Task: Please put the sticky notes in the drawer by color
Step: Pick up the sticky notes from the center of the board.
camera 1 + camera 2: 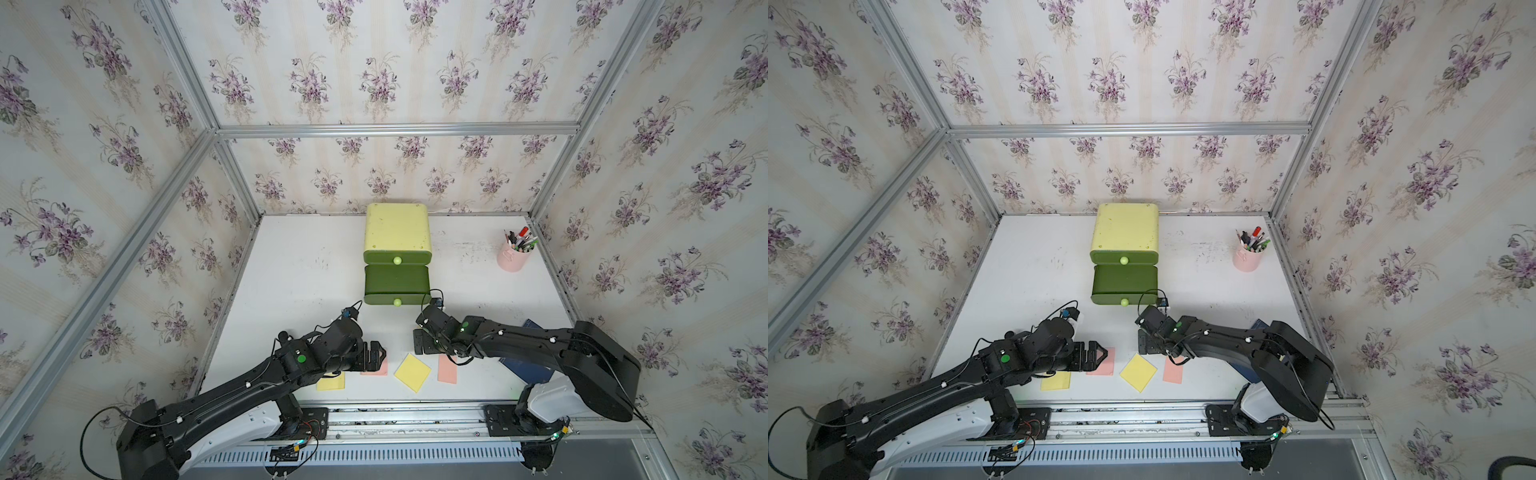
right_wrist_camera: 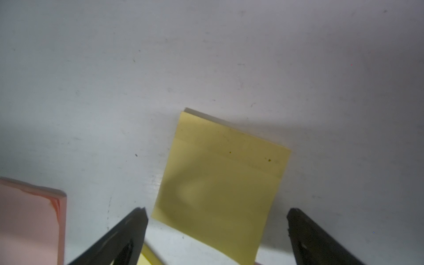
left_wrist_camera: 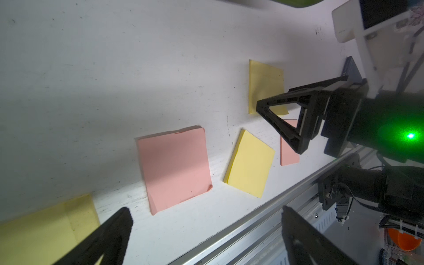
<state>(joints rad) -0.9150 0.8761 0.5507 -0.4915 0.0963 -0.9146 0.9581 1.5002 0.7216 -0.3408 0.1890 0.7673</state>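
Note:
The drawer (image 1: 397, 232) is a pale yellow-green chest at the back, with one lower green drawer (image 1: 397, 282) pulled out towards me. Sticky notes lie along the front edge: a yellow one (image 1: 330, 381), a pink one (image 1: 376, 366), a tilted yellow one (image 1: 412, 372) and another pink one (image 1: 447, 369). My left gripper (image 3: 206, 220) hangs open just above the pink note (image 3: 175, 168). My right gripper (image 2: 216, 220) is open over a further yellow note (image 2: 220, 181), which its wrist hides in both top views. Neither gripper holds anything.
A pink pen cup (image 1: 513, 257) stands at the back right. A dark blue booklet (image 1: 528, 370) lies under the right arm. The aluminium rail (image 3: 263, 218) runs along the table's front edge, close to the notes.

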